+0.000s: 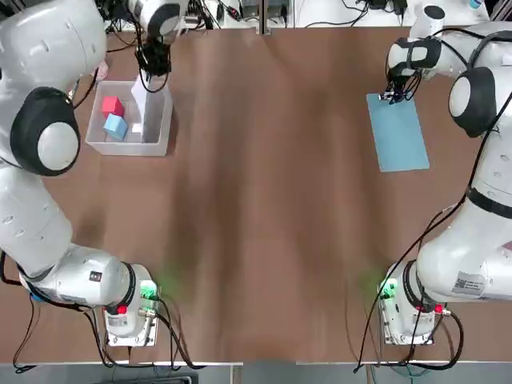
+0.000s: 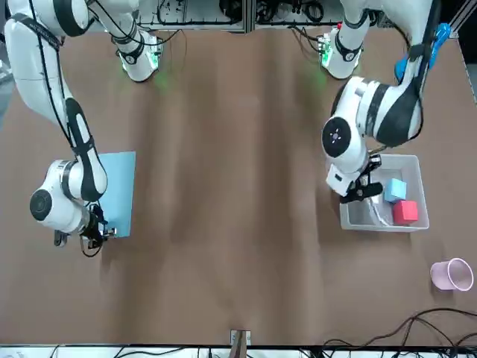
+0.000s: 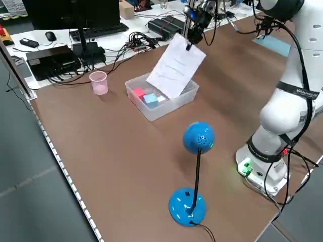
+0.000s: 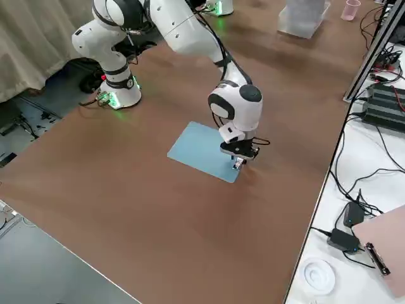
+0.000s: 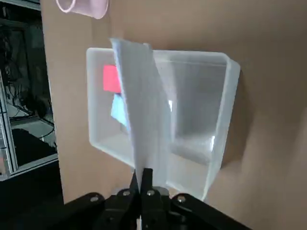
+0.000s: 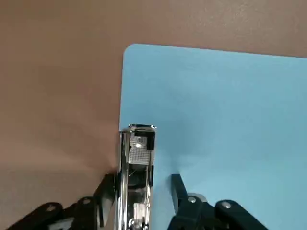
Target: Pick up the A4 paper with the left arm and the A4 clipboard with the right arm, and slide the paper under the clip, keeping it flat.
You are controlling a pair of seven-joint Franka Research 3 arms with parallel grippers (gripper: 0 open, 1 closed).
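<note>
Holding the paper (image 3: 176, 66) by its upper edge, my left gripper (image 5: 142, 178) is pinched tight on the sheet, which hangs tilted in the air over the clear bin (image 1: 159, 122) at the far left of the table (image 1: 264, 200). The bin holds a red cube (image 1: 113, 106) and a blue cube (image 1: 115, 126), and a pink cup (image 3: 99, 82) stands on the table near it. My right gripper (image 6: 144, 194) is down at the far right of the table, at the far short edge of the blue clipboard (image 1: 398, 133), which lies flat there. Its fingers (image 6: 178, 190) stand either side of the silver clip (image 6: 137, 158); one finger is just beside the clip, the other a little apart, so I cannot tell whether they have taken hold of it yet. Paper and clipboard are well apart, on opposite sides of the table. A blue desk lamp (image 3: 194, 176) stands near the left arm's base.
</note>
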